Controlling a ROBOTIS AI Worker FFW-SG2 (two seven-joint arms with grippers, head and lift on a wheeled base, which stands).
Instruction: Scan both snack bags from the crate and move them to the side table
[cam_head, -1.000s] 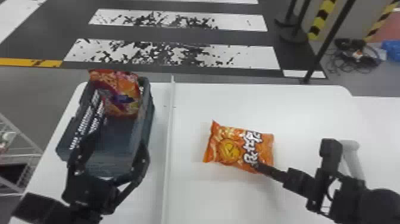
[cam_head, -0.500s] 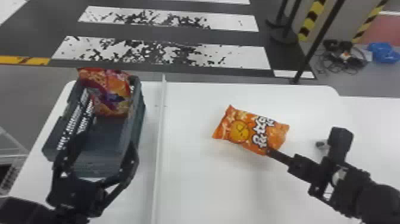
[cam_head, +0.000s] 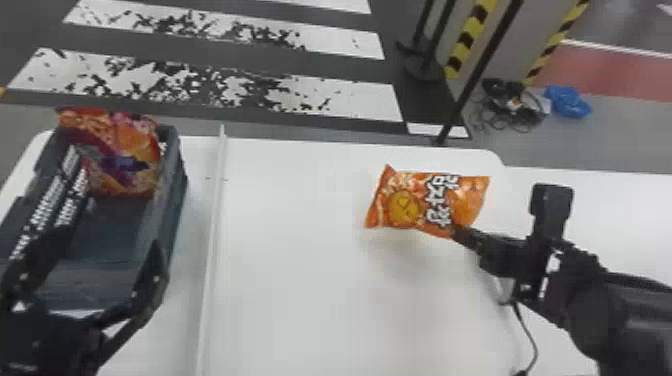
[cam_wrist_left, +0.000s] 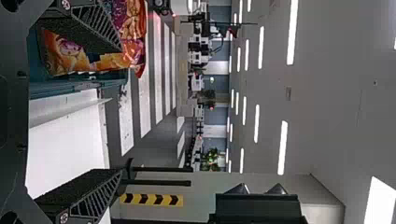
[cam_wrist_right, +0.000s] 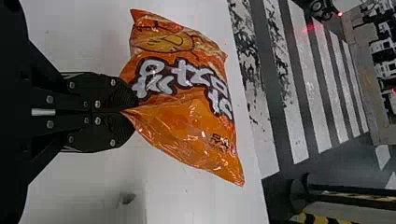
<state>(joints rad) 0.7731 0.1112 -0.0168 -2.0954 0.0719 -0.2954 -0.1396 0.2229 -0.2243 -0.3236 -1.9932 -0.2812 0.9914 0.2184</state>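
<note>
Snack bags, two, at one white table (cam_head: 300, 310): one crate (cam_head: 172, 200), left, contains the red bag (cam_head: 117, 155); the orange bag (cam_head: 467, 200), right of centre, is pinched between two fingers of the right gripper (cam_head: 457, 232). Left gripper (cam_head: 112, 239), lower left: two fingers spread.

Right of centre, head view: snack bag (cam_head: 467, 197) orange, white lettering outlined dark, round yellow figure. Upper left: second bag (cam_head: 135, 155), red-orange, purple patch. Left: crate (cam_head: 170, 210) dark blue-grey. Desk (cam_head: 300, 240) white. Floor (cam_head: 225, 55) dark grey, white bands.
</note>
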